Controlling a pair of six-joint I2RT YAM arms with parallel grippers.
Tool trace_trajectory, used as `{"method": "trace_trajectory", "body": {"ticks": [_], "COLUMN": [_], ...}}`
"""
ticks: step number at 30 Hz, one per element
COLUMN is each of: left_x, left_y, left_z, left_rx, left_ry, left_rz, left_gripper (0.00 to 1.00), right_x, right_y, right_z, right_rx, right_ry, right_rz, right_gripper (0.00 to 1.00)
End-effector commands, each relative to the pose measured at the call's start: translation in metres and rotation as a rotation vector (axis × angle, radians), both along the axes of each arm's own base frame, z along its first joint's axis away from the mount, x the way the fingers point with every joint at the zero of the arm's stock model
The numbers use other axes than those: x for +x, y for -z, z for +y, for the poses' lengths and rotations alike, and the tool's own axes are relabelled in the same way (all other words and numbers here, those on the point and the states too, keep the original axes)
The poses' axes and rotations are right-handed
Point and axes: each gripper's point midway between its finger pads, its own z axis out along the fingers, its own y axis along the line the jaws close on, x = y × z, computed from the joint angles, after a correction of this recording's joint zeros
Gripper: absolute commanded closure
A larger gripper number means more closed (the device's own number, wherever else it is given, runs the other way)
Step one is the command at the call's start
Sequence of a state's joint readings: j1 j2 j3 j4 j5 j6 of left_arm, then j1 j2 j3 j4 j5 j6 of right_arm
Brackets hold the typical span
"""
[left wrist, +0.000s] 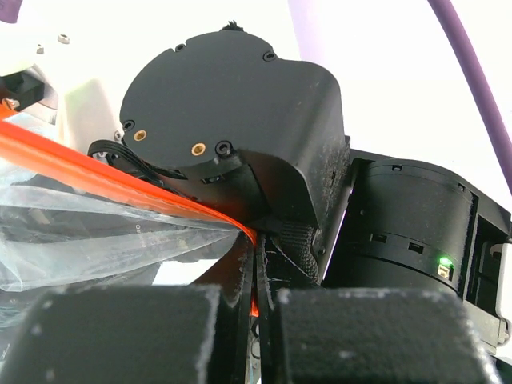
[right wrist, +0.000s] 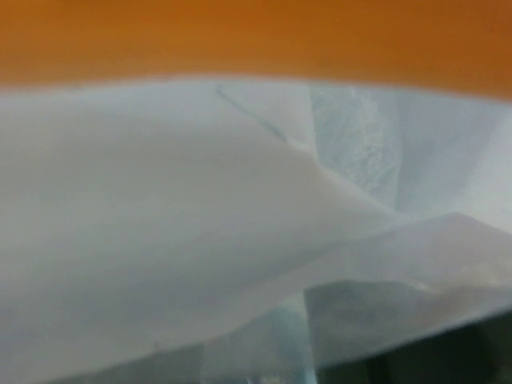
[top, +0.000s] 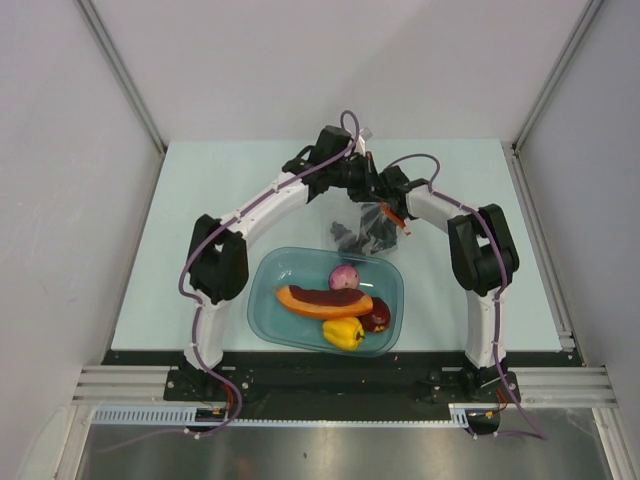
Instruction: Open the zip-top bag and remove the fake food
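The zip-top bag (top: 363,224) hangs crumpled between my two grippers above the table, behind the tub. The dark berry cluster (top: 352,237) shows through it. My left gripper (top: 368,196) is shut on the bag's orange-red zip strip (left wrist: 120,182); the fingers (left wrist: 120,336) pinch it at the corner. My right gripper (top: 389,207) is at the bag's right side. In the right wrist view clear plastic (right wrist: 200,200) covers the lens and the fingers show only dimly. The onion (top: 343,277), long slice (top: 325,300), pepper (top: 343,333) and apple (top: 378,319) lie in the tub.
The teal translucent tub (top: 270,320) stands between the arm bases, near the front edge. The right arm's black wrist housing (left wrist: 232,128) fills the left wrist view, close to my left fingers. White walls close the table at the back and sides.
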State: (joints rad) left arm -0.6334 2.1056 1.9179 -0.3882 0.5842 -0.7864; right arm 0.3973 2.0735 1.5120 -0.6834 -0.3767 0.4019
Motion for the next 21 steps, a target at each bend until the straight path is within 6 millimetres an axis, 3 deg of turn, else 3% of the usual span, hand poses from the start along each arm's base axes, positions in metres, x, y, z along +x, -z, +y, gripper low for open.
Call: {"method": "trace_trajectory", "body": {"ticks": [1,5,6,15,21], "left_x": [-0.001,-0.003,-0.004,-0.006,-0.005], "left_y": [-0.025,-0.024,-0.024,-0.021,-0.023], "left_z": [-0.009,-0.008,-0.007,-0.005,0.000], "left_rx": [-0.062,-0.057,-0.055,-0.046,-0.030], "left_ry": [0.003,0.003,0.003,0.006,0.007], "left_rz": [-0.067,-0.065,-0.067,-0.063,-0.077], "left_gripper": [1.00,1.00,1.00,1.00,1.00], "right_x": [-0.002,0.002,0.003,0.005,0.010], "right_y": [-0.021,-0.028,-0.028,-0.040,-0.057], "right_z": [0.020,0.026,0.026,0.029,0.023], "right_rx": [0.073,0.144,0.158,0.228,0.244], "right_ry": [-0.043,-0.016,-0.013,0.016,0.030], "right_rz": [-0.050,-0.038,-0.032,-0.025,-0.061], "right_gripper": [0.54,0.62,0.70,0.99,1.00]}}
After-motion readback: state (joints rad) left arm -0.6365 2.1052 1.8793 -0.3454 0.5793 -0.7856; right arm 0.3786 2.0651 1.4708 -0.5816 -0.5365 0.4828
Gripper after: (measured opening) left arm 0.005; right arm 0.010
